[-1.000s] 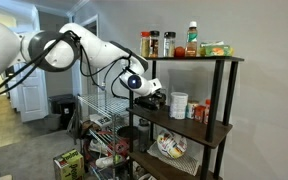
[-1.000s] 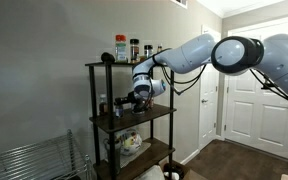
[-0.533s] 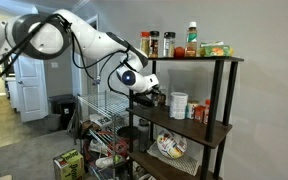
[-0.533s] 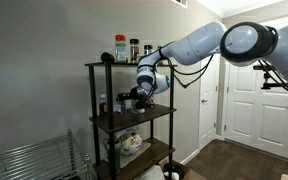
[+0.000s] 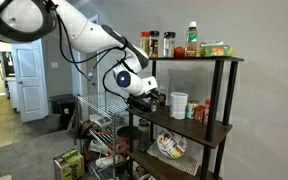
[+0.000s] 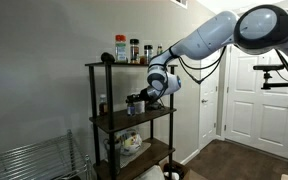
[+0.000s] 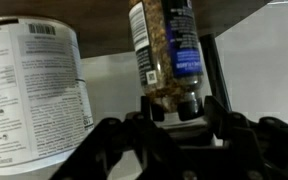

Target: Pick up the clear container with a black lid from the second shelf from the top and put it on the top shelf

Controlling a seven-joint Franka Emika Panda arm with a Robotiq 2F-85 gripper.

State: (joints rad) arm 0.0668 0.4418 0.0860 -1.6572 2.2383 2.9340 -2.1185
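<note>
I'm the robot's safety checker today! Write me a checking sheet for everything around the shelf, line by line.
Surface: tall black-framed shelf unit with dark brown boards; top board holds jars and bottles.
Job's things: small clear jar with a black lid, inside the tool, level with the middle board.
Clutter: white cylindrical tub close beside the jar; small red-lidded jars; patterned bowl lower down.
Tool: shut on the jar.
Cables: black cables loop along the arm.
Surroundings: chrome wire rack, white door.
</note>
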